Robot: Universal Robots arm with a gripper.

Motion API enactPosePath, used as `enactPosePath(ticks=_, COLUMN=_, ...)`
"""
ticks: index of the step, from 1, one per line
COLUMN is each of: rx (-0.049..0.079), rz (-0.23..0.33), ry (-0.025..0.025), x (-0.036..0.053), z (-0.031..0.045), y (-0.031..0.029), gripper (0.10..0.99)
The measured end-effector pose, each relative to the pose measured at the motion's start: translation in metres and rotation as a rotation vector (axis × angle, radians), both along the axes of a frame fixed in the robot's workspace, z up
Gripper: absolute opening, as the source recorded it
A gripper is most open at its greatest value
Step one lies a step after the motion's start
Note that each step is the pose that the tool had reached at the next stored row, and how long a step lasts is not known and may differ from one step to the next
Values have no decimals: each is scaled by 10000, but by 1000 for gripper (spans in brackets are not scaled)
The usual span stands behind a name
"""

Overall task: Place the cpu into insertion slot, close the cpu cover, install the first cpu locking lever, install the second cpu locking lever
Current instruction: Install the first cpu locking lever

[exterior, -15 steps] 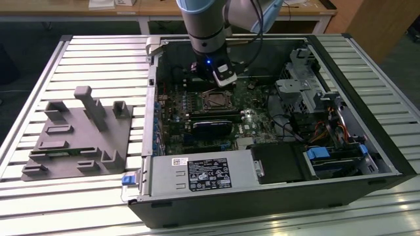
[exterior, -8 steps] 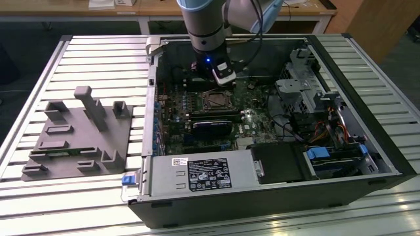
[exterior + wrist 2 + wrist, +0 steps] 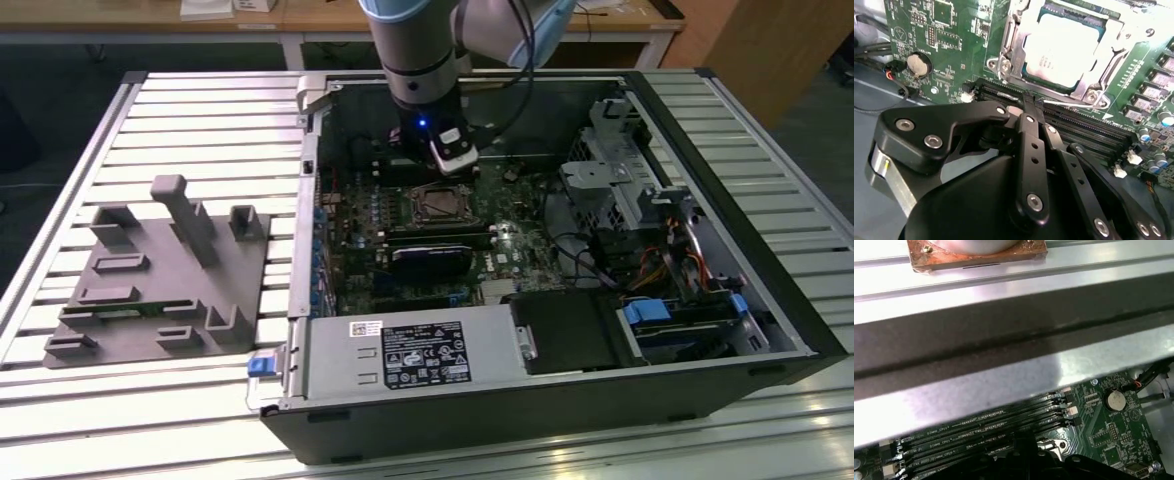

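The cpu (image 3: 1066, 45) lies flat in the insertion slot (image 3: 441, 203), its pale metal face up. The silvery cpu cover (image 3: 1009, 45) lies down around the chip's edges. A thin metal lever (image 3: 1066, 104) runs along the socket's near side, beside the memory slots. My gripper (image 3: 1025, 102) hangs just off that side of the socket with its black fingers (image 3: 1030, 130) drawn together, and nothing shows between them. In the exterior view the gripper (image 3: 451, 165) stands inside the open computer case, over the far edge of the socket.
Long black memory slots (image 3: 1079, 125) and a coin battery (image 3: 918, 64) sit close to the gripper. The case wall (image 3: 1004, 340) rises beside it. A drive cage (image 3: 641, 200) and power supply (image 3: 414, 350) crowd the case. A grey fixture (image 3: 160, 270) stands at the exterior view's left.
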State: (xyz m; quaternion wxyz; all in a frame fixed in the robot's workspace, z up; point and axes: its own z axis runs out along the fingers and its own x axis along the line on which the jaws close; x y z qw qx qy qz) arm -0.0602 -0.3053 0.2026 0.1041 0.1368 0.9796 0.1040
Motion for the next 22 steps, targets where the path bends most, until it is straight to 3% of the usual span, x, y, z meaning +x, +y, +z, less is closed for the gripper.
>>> enactPosePath(ticks=5, rx=-22, rz=-25, ry=0, x=0, z=-4, y=40, gripper=106)
enactPosePath(ticks=22, rx=-384, rz=-376, ry=-1, x=12, z=-57, y=43, gripper=106)
